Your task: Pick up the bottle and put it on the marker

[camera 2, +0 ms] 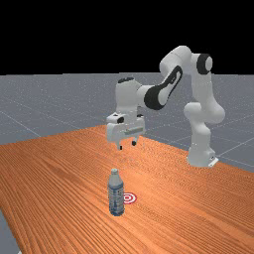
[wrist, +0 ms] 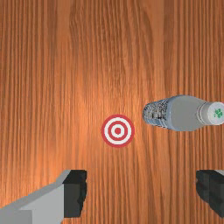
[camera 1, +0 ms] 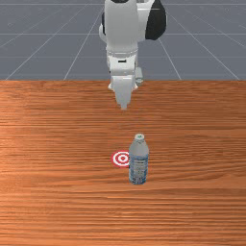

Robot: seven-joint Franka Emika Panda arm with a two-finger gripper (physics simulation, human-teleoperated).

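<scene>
**Centre over the bottle [wrist: 186,113] before you go down**

Your gripper [camera 2: 126,145] hangs high, spread wide and holding nothing. Below it and outward, away from the arm's base [camera 2: 201,151], is the marker [wrist: 117,131]. Just past that, toward the front view's right, the bottle stands upright. Shift out and sideways first, then lower straight, or you could tip it. Straddle its body evenly before you squeeze.

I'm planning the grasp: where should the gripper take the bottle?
Probably by the labelled body, the gripper coming from above, one finger each side: the bottle stands upright, and its near-straight sides should hold steadier than the sloping shoulder.
</scene>
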